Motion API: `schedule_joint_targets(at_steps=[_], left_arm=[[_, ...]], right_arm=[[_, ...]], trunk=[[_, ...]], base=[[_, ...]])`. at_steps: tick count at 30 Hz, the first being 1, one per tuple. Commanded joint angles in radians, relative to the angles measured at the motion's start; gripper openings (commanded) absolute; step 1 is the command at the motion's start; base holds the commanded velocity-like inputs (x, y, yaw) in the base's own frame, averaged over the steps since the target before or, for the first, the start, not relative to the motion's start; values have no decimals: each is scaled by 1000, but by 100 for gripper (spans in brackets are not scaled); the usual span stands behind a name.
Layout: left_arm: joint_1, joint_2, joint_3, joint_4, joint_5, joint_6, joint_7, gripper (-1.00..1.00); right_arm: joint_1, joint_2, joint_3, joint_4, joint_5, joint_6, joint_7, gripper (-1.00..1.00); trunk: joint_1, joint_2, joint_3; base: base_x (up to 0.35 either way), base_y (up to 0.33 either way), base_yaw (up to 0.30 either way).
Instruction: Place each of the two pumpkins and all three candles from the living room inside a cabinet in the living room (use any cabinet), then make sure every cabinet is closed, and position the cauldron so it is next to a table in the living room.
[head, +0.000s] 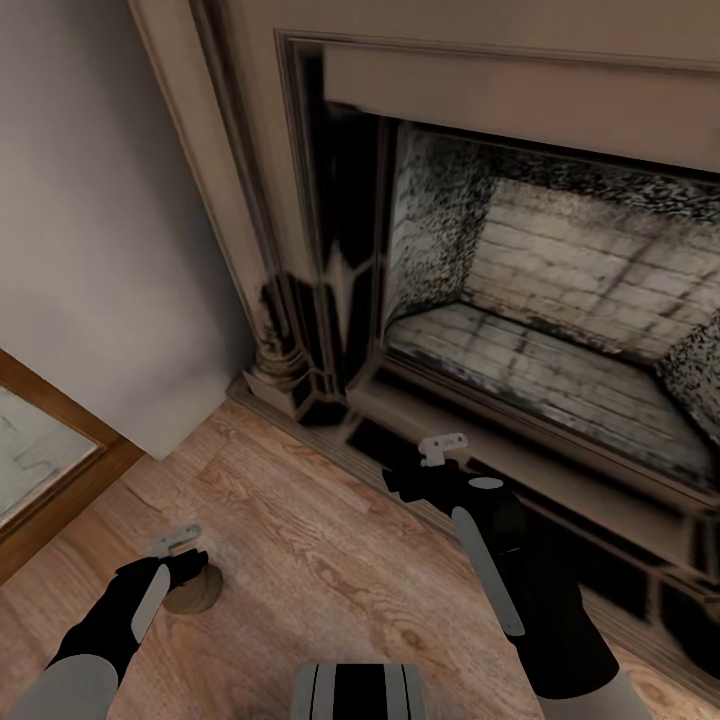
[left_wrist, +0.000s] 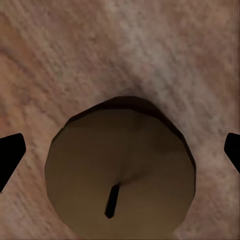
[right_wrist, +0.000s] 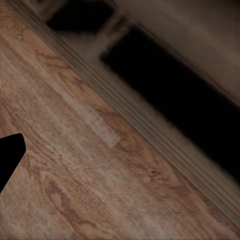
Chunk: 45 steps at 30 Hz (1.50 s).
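Observation:
A short taupe candle (head: 197, 592) with a small dark wick stands upright on the wood floor (head: 320, 540) at the lower left of the head view. My left gripper (head: 178, 546) hangs directly over it. In the left wrist view the candle (left_wrist: 120, 172) sits between the two black fingertips (left_wrist: 11, 155), which stand wide apart and clear of its sides, so the left gripper (left_wrist: 120, 150) is open. My right gripper (head: 445, 450) hovers empty over the floor by the fireplace base, open, with one fingertip (right_wrist: 10, 155) showing. The pumpkins, cabinet and cauldron are out of view.
An ornate carved fireplace surround (head: 300, 300) with a brick firebox (head: 560, 330) rises ahead and to the right. Its dark base step (right_wrist: 165, 75) runs along the floor. A pale wall (head: 100, 200) and a wood-framed glass panel (head: 45, 470) stand at the left.

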<state>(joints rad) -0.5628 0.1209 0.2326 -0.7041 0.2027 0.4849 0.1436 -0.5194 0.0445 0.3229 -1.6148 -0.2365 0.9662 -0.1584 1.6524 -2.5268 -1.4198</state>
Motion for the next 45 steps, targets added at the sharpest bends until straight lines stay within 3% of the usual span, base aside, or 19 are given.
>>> schedule_joint_targets(at_steps=[1,9,25,34,35,45], left_arm=[[0,0,-1,-2,11,5,4,100],[0,0,-4,-2,10,4,-6,100],[0,4,-3,-2,9,5,-7,100],[0,3,0,-2,10,4,-8,100],[0,3,0,-2,10,2,-8,-100],[0,6,0,10,12,-2,-10,-100]], right_arm=[[-1,0,1,-1,-11,3,-10,100],[-1,-1,-1,-1,-11,3,-10,100],[-1,-1,-1,-1,-11,3,-10,100],[-1,-1,-2,-1,-11,3,-10,100],[0,-1,-3,-1,-11,3,-10,100],[0,-2,-4,-1,-11,3,-10,100]], trunk=[[0,0,-1],[0,0,-1],[7,-4,-63],[7,-4,-63],[7,-4,-63],[7,-4,-63]], base=[[0,0,0],[0,0,0],[0,0,0],[0,0,0],[0,0,0],[0,0,0]])
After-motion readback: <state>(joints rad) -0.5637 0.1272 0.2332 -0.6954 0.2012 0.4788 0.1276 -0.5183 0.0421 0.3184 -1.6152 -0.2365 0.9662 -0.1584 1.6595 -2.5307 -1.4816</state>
